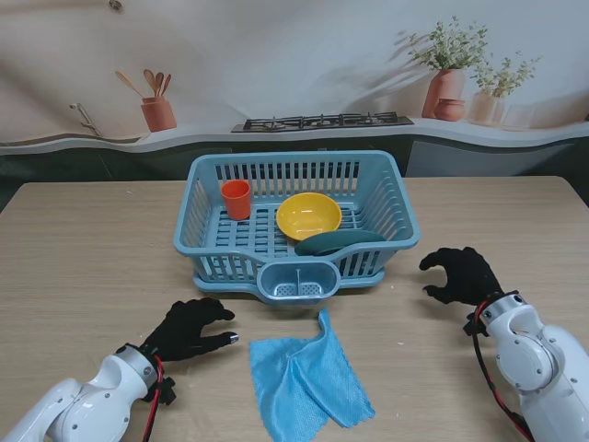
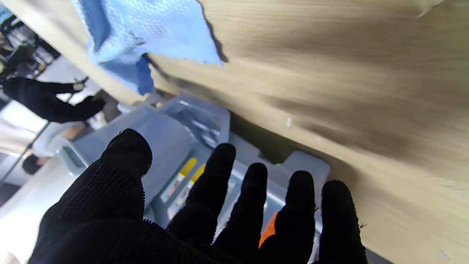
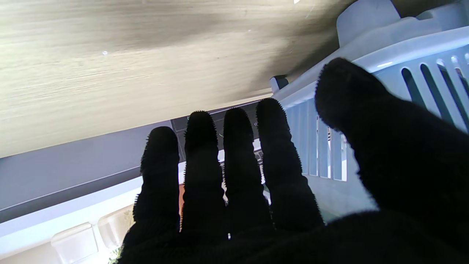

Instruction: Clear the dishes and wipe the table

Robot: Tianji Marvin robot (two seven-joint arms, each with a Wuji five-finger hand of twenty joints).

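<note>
A blue dish rack [image 1: 386, 180] stands mid-table holding an orange cup [image 1: 236, 198], a yellow bowl [image 1: 308, 215] and a dark green plate [image 1: 337, 242]. A light blue cloth [image 1: 306, 381] lies crumpled on the table nearer to me than the rack; the left wrist view shows the cloth [image 2: 154, 33] and the rack [image 2: 172, 135] too. My left hand [image 1: 190, 329] hovers just left of the cloth, fingers apart, holding nothing. My right hand [image 1: 462, 273] hangs open to the right of the rack, whose slatted wall [image 3: 414, 73] fills part of the right wrist view.
The rack has an empty cutlery cup [image 1: 296, 281] on its near side. The wooden table [image 1: 83, 267] ends at a far edge, with a counter, stove and pots behind it.
</note>
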